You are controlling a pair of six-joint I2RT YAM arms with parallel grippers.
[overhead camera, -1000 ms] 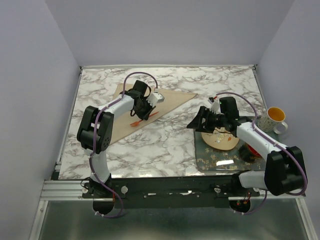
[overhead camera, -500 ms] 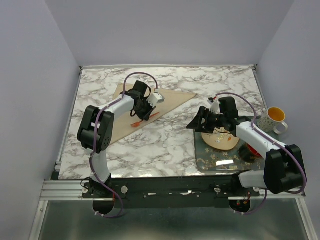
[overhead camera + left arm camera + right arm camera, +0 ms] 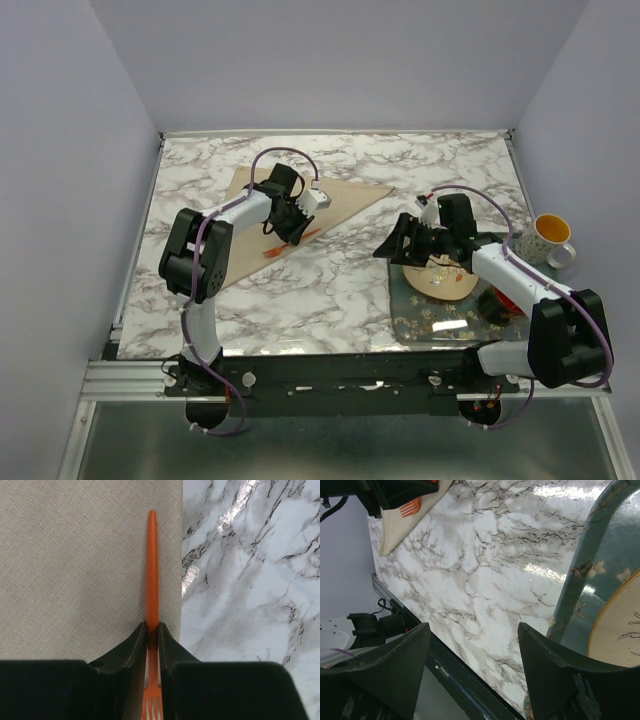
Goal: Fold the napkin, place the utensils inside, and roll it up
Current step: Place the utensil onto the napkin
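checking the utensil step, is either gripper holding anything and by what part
The left gripper pinches the orange fork on its handle, next to the tines; the right gripper is open, holding nothing.

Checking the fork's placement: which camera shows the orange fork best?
Left wrist shows the orange fork close up, handle along the napkin edge, between the left gripper fingers. Top external shows only orange slivers; right wrist, just tines.

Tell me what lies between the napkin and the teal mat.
Nothing but bare marble tabletop. The top view shows the napkin and the mat lying apart, and the right wrist view shows the same empty stretch.
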